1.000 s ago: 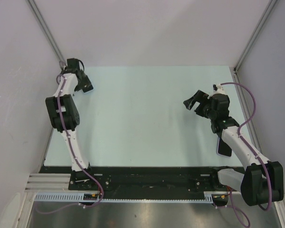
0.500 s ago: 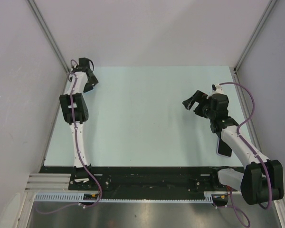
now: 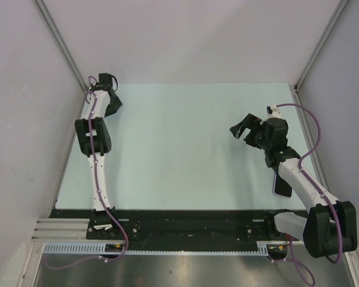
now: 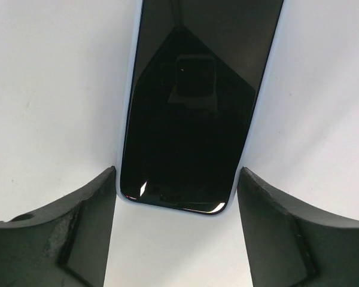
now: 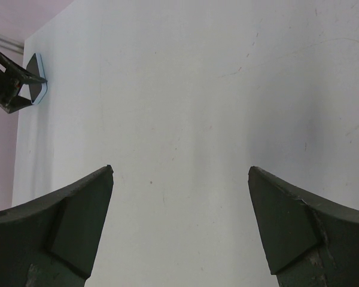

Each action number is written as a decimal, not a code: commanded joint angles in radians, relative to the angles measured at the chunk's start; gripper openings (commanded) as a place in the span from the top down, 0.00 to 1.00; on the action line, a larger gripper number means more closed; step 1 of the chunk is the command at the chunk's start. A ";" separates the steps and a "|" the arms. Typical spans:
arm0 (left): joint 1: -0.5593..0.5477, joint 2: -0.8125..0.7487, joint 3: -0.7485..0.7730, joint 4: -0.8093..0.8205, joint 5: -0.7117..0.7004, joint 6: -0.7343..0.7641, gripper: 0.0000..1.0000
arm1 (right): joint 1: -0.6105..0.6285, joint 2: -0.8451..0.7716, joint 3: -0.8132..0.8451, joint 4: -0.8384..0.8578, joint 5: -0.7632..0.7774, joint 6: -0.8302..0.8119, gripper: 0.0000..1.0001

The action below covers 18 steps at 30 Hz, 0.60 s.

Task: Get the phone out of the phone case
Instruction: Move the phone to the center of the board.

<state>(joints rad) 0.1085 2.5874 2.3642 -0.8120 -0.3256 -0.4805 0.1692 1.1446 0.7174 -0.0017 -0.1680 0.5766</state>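
The phone [image 4: 188,113] lies screen up on the table, dark glass inside a light blue phone case [image 4: 127,119] whose rim shows around it. My left gripper [image 4: 177,170] hangs over its near end, closed on it, with one fingertip against each bottom corner of the case. In the top view the left gripper [image 3: 112,103] is at the far left corner of the table and hides the phone. From the right wrist view the phone [image 5: 36,86] is a small blue-edged shape far off. My right gripper [image 3: 240,128] is open above the right side of the table, holding nothing.
Grey walls and metal posts close the table [image 3: 185,149] at the back and both sides; the left wall stands right beside the left gripper. A dark flat thing [image 3: 281,185] lies under the right forearm near the right edge.
The left arm has straightened and carried its gripper down, over the phone, and its jaws have narrowed a little. The right arm has held still.
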 commanded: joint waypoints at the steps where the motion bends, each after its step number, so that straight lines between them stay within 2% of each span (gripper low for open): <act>1: 0.011 -0.013 -0.017 0.016 0.031 -0.021 0.33 | 0.003 -0.008 0.002 0.031 -0.007 0.008 0.00; 7: 0.000 -0.156 -0.199 0.074 0.082 -0.003 0.39 | 0.003 -0.023 0.004 0.026 -0.008 0.012 0.00; 11: -0.039 -0.284 -0.412 0.103 0.097 0.016 0.40 | 0.006 -0.045 0.002 0.006 -0.016 0.023 0.00; 18: -0.223 -0.486 -0.729 0.096 0.135 -0.010 0.41 | 0.033 -0.107 0.004 -0.076 -0.016 0.031 0.00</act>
<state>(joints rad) 0.0227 2.2452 1.7763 -0.6510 -0.2764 -0.4622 0.1883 1.0962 0.7174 -0.0334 -0.1757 0.5991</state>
